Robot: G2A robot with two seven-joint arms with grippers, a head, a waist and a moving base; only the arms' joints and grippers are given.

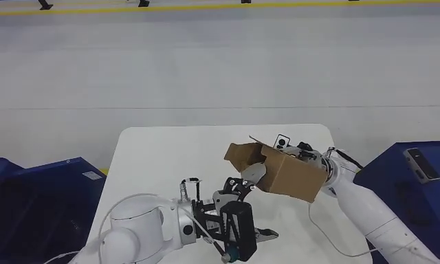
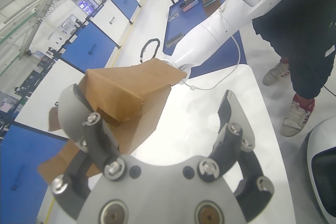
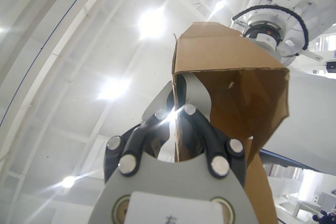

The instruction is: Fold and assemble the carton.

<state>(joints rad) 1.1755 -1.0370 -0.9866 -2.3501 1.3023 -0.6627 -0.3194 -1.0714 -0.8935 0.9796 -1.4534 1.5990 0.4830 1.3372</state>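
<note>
One carton [image 3: 225,51] wall partly hides the right fingers [image 3: 195,93].

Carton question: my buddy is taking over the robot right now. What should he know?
Right gripper: shut on one wall of the carton, holding it up over the table.
Left gripper: open, gripping nothing, one finger against the carton's loose end flaps.
Done: the carton is opened into a box shape.
Left: the end flaps are not yet folded shut.
</note>
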